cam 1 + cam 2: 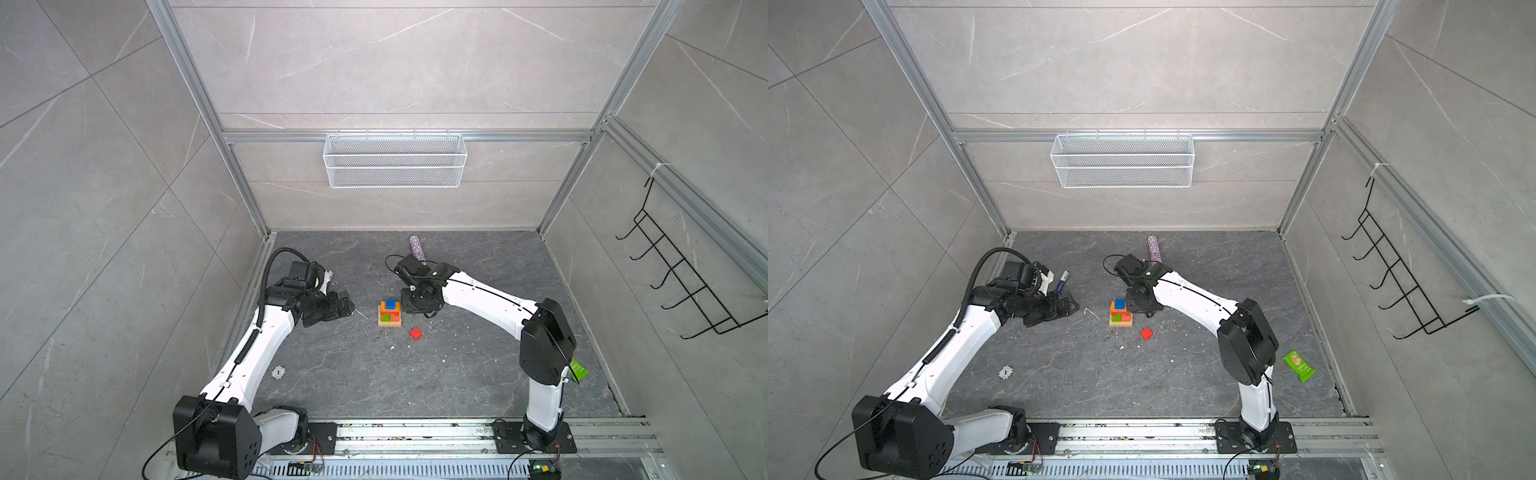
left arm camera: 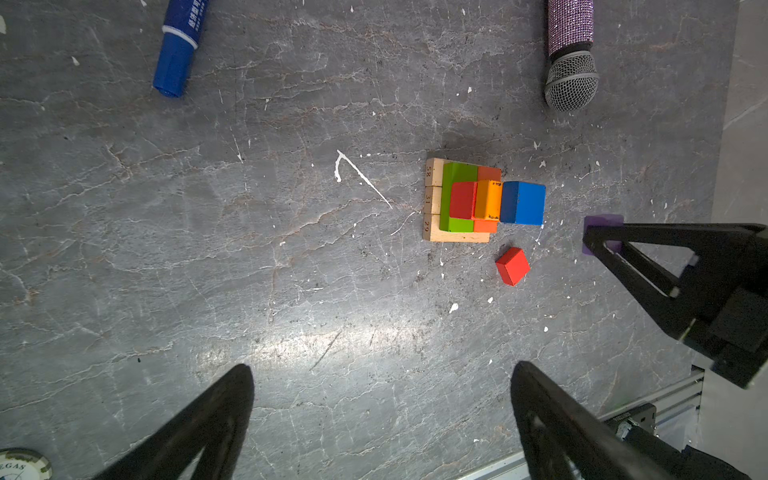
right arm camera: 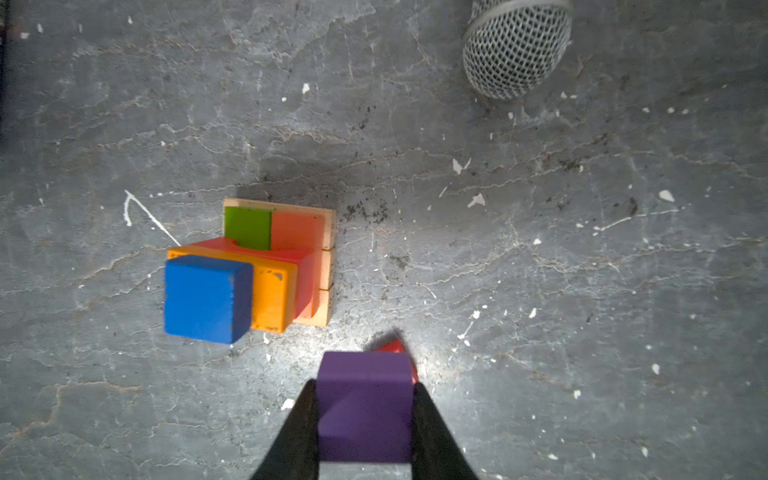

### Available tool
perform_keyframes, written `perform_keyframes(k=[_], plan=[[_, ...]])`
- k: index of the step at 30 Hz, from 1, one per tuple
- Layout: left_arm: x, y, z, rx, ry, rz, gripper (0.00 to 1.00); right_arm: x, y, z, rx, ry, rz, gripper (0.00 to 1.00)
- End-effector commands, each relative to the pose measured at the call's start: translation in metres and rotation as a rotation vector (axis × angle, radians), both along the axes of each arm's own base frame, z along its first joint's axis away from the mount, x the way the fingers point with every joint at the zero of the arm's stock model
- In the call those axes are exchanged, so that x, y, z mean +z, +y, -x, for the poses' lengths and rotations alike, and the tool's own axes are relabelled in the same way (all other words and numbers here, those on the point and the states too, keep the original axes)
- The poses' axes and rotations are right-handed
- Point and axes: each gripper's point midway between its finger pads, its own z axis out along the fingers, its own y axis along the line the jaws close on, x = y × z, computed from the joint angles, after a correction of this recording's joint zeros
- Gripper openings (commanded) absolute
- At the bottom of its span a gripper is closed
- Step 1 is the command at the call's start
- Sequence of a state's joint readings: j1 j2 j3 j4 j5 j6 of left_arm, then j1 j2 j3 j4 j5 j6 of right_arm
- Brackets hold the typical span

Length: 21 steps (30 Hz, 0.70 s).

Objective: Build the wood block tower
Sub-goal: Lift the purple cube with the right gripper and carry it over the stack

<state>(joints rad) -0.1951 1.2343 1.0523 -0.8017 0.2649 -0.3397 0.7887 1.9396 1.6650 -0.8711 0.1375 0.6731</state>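
Observation:
The tower (image 1: 390, 314) (image 1: 1120, 313) stands mid-table: a tan base, a green and orange layer, then red and orange blocks (image 2: 473, 201), with a blue cube (image 3: 203, 297) on top. A loose red cube (image 1: 416, 333) (image 2: 513, 266) lies on the table just in front of it. My right gripper (image 3: 365, 390) hovers beside the tower, shut on a purple cube (image 3: 365, 405) that partly hides the red cube below it. My left gripper (image 2: 380, 370) (image 1: 347, 307) is open and empty, to the left of the tower and apart from it.
A blue marker pen (image 2: 176, 50) lies behind the left gripper. A microphone with a glittery handle (image 2: 571, 79) (image 1: 417, 247) lies behind the right wrist. A green snack packet (image 1: 1298, 365) is at the right, and a round token (image 1: 278, 372) at the front left. A wire basket (image 1: 395, 160) hangs on the back wall.

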Motion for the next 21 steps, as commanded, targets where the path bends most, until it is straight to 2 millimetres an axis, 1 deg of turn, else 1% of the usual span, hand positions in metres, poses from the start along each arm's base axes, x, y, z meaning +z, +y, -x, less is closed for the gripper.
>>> perform_keyframes(k=[1, 5, 12, 21], plan=[[0.005, -0.001, -0.002, -0.013, -0.025, 0.015, 0.99, 0.005, 0.001, 0.003, -0.029, 0.008, 0.059, 0.00], [0.006, -0.001, -0.001, -0.015, -0.025, 0.018, 0.99, 0.015, 0.014, 0.001, -0.035, -0.015, 0.065, 0.00], [0.007, -0.001, -0.001, -0.014, -0.029, 0.018, 0.99, 0.021, 0.037, -0.003, -0.025, -0.033, 0.045, 0.00], [0.009, -0.002, 0.000, -0.019, -0.036, 0.026, 0.99, 0.015, 0.050, -0.009, -0.038, -0.043, 0.032, 0.00]])
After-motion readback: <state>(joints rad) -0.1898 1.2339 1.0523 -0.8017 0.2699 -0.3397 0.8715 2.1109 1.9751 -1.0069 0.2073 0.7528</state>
